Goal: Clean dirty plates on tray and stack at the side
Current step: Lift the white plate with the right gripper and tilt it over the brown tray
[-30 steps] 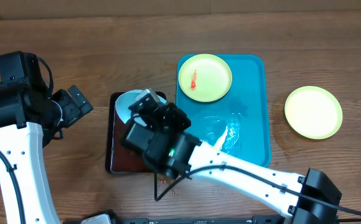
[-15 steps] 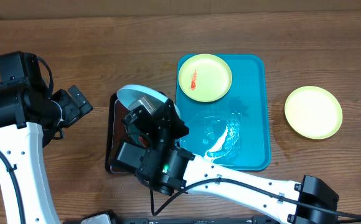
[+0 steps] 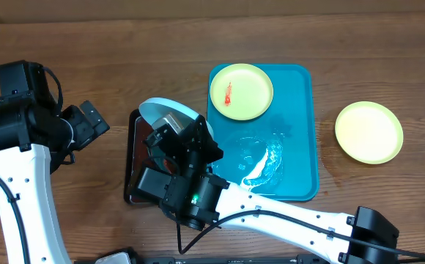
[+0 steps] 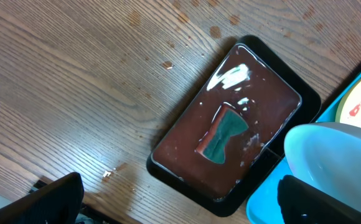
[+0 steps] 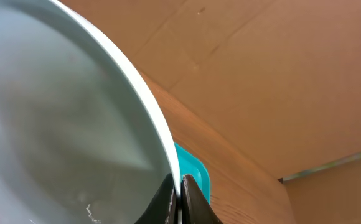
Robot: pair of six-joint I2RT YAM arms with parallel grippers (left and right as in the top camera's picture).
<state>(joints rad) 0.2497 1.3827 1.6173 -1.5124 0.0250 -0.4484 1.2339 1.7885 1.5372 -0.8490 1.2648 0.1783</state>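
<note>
A pale yellow-green plate [image 3: 368,132] lies alone on the wooden table [image 3: 198,44], well apart from the turquoise tray [image 3: 300,117] at its 3 o'clock side. No smear is seen on it, so it is judged to be cleaned and set aside as the base of the stack.

A second yellow-green plate [image 3: 242,91] rests inside the tray at its 12 o'clock end. A reddish smear [image 3: 228,94] is borne on the 9 o'clock side of its centre, so it is judged unwashed. A wet, streaky film [image 3: 260,158] covers the tray floor toward 6 o'clock.

The white plate with the light blue rim [image 3: 161,114] is held tilted above the 12 o'clock end of the dark brown tray [image 3: 135,183], which lies just beside the turquoise tray at 9 o'clock. The right gripper [image 5: 179,186] is clamped on this plate's rim, with the fingers [image 5: 196,199] pressed together on either side of the edge. The face shown in the right wrist view looks wet, with no red mark visible; the other face is hidden. In the left wrist view the dark tray is seen to hold brownish liquid, white foam and a green sponge [image 4: 223,132].

The left gripper [image 3: 89,123] hangs over bare table at 9 o'clock of the dark tray, with its fingers spread wide and nothing between them.

About a third of the task is judged complete. The held plate has yet to be carried to the side, the smeared plate has yet to be washed, and no stack is formed yet.
</note>
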